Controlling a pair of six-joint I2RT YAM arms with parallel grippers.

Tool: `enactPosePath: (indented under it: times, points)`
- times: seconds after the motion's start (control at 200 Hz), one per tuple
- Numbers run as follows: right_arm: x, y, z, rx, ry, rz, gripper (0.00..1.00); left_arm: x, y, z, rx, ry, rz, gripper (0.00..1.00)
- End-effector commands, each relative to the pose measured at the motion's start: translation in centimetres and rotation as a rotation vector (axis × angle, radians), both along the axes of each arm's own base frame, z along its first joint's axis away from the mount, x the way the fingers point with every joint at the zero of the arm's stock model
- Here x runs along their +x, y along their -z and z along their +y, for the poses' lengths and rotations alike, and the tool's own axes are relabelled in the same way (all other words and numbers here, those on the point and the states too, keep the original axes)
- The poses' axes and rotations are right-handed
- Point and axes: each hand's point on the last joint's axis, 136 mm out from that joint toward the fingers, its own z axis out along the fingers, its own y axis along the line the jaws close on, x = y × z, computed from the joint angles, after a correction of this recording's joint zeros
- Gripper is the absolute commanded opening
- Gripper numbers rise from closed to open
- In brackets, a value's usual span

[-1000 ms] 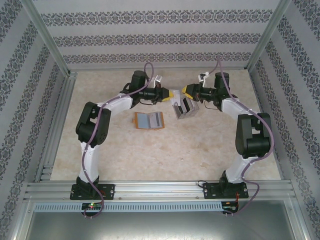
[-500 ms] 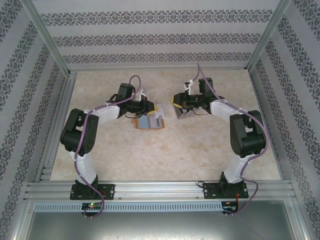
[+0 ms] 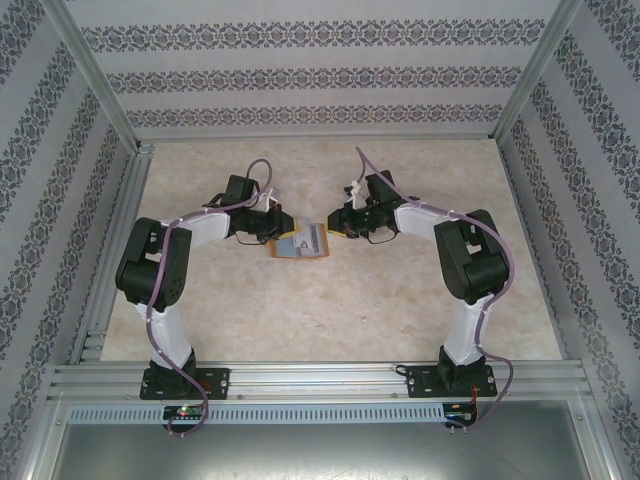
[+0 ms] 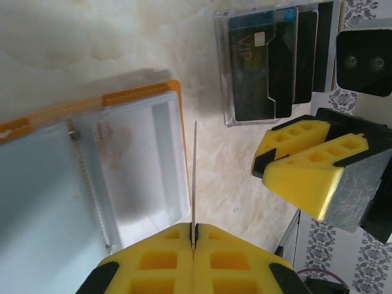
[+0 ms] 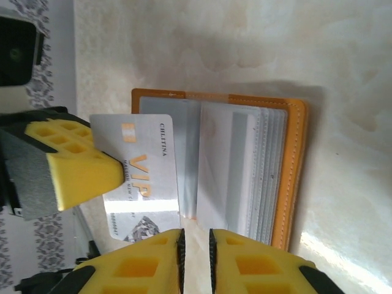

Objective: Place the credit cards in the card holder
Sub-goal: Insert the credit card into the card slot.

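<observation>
The card holder (image 3: 300,245) lies open on the table, orange-tan with clear inner pockets (image 4: 92,177) (image 5: 245,159). My left gripper (image 3: 287,226) (image 4: 195,236) is shut on a silver credit card, seen edge-on (image 4: 195,171) just right of the holder's edge. In the right wrist view that card (image 5: 144,177) reads VIP and overlaps the holder's left flap, with a left finger (image 5: 79,165) pressed on it. My right gripper (image 3: 332,226) (image 5: 196,239) (image 4: 262,171) hovers at the holder's right edge, jaws slightly apart and empty.
A clear case of several dark cards (image 4: 275,61) stands upright behind the right gripper's fingers. Patterned walls and metal frame rails (image 3: 110,250) ring the beige table. Bare tabletop (image 3: 320,310) stretches in front of the card holder.
Both grippers have come in over the open card holder. The left one carried the card there. The right one moved left, away from where the card case stood, and its jaws narrowed.
</observation>
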Motion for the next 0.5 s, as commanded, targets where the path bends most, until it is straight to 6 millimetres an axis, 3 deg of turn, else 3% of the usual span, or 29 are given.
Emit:
enactPosePath:
  times: [0.0, 0.495]
  points:
    - [-0.2, 0.8, 0.8, -0.082, -0.045, -0.032, 0.21, -0.4, -0.4, 1.7, 0.022, 0.0, -0.022, 0.0]
    - [-0.5, 2.8, 1.7, -0.112, -0.07, 0.007, 0.19, -0.7, 2.0, 2.4, 0.041, -0.002, 0.009, 0.0]
